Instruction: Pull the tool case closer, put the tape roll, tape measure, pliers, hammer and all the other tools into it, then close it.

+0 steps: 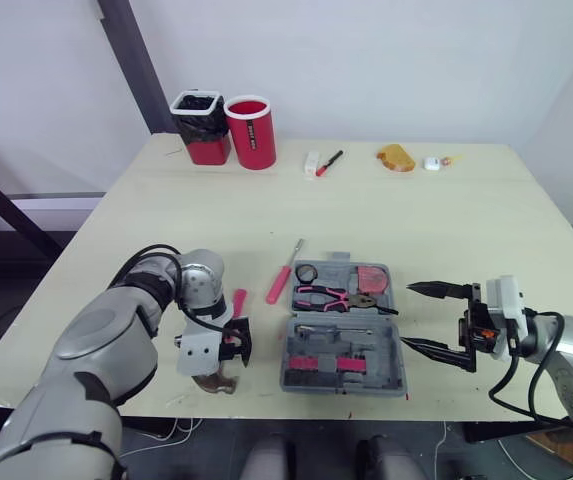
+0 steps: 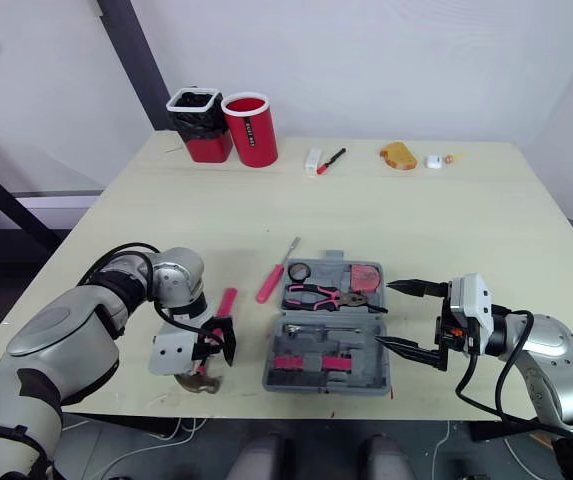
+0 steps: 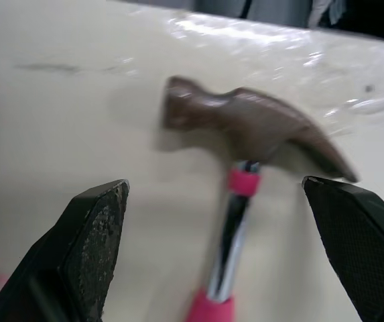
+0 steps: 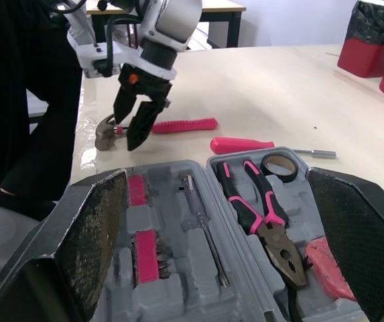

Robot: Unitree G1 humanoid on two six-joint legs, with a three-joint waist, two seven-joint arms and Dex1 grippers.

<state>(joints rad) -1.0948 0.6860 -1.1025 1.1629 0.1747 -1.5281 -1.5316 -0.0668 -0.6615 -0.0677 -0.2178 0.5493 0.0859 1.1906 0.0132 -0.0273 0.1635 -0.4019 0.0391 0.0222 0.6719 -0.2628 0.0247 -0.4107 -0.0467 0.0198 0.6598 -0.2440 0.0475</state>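
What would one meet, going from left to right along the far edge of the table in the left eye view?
First the red bin with black liner → red cup → small white block → red-and-black pen → orange object → small white object.

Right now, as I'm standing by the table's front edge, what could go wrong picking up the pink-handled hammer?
The pink-handled, brown-headed hammer lies with its head at the cream table's front edge; a nudge from the open left gripper could knock it off. The grey plastic tool case also sits near that edge, so a bump while loading might shift it.
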